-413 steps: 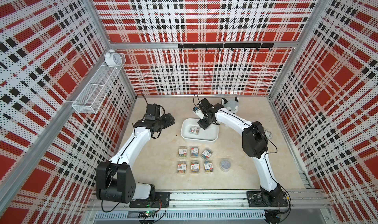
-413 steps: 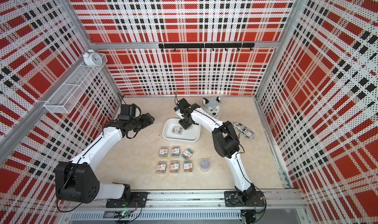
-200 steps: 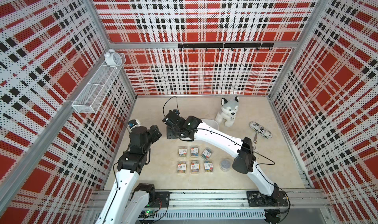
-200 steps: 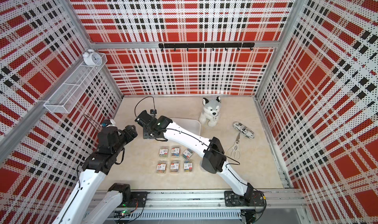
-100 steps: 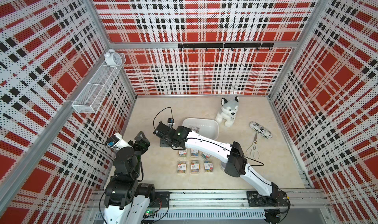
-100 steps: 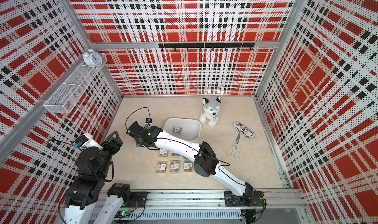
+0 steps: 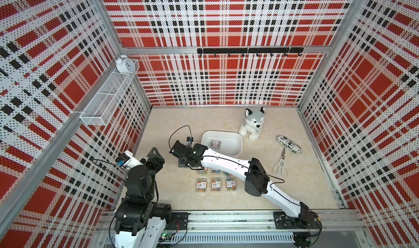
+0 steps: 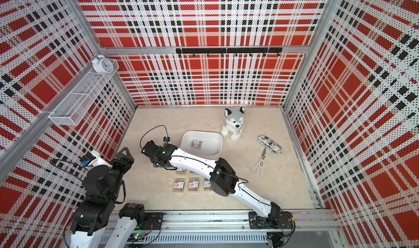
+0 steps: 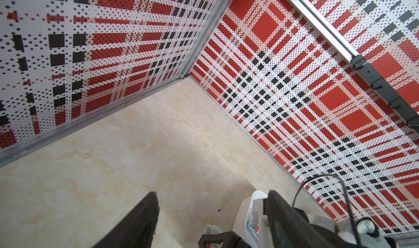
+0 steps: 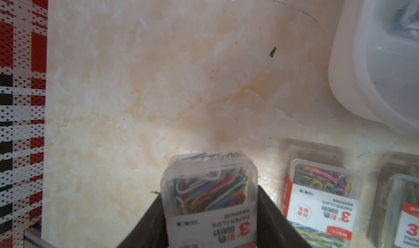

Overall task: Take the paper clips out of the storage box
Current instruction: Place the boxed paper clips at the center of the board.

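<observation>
- The right gripper (image 10: 209, 203) is clamped on a clear, rigid plastic case (image 10: 209, 178) of coloured clips, held low beside the row (image 10: 322, 190) on the table, probably to extend it.
- The left gripper (image 9: 210, 203) stands apart, empty, parked aside.
- Another case (image 7: 215, 144) lies in the smooth white round-cornered box (image 7: 222, 132).

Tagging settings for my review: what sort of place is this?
Probably a purpose-built robot test cell, not a home: perforated plaid panels wall in the tabletop, robot arms stand on a front rail, and props such as a plush dog and scissors lie about.
</observation>
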Controlling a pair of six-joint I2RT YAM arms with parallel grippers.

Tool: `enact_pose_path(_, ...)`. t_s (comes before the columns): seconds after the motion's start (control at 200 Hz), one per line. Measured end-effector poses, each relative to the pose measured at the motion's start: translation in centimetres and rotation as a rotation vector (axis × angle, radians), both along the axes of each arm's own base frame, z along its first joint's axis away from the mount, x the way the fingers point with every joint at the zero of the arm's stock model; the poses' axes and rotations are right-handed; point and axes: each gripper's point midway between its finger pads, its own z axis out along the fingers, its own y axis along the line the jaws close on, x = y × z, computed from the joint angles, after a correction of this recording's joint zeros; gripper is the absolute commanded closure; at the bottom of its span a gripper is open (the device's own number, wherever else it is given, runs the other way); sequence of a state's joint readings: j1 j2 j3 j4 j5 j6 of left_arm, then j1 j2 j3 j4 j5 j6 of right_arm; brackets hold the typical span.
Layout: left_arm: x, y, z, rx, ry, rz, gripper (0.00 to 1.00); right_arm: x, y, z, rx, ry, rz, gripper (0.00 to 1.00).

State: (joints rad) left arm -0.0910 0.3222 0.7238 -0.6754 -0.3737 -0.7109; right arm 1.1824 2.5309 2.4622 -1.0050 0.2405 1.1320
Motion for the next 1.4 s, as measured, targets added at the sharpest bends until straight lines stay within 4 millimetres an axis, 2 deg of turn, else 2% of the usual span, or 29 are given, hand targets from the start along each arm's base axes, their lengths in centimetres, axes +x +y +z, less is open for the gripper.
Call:
enact_pose_path(0.371,-0.2,0.0,0.1,0.000,-0.006,0.001,0.22,-1.8,0.4,-1.9,-0.013,0.048,0.001,0.56)
enact_pose_path(0.696,-0.2,0.0,0.1,0.000,-0.007,0.001,0.21,-2.2,0.3,-4.4,-0.046,0.078,-0.007,0.56)
enact_pose_path(1.162,-0.3,0.0,0.3,0.000,-0.015,0.001,0.19,-2.2,0.0,-5.1,-0.059,0.085,-0.020,0.54)
enact_pose_path(1.398,-0.4,0.1,0.4,-0.002,-0.025,0.001,0.18,-1.8,-0.4,-5.4,-0.078,0.073,-0.035,0.49)
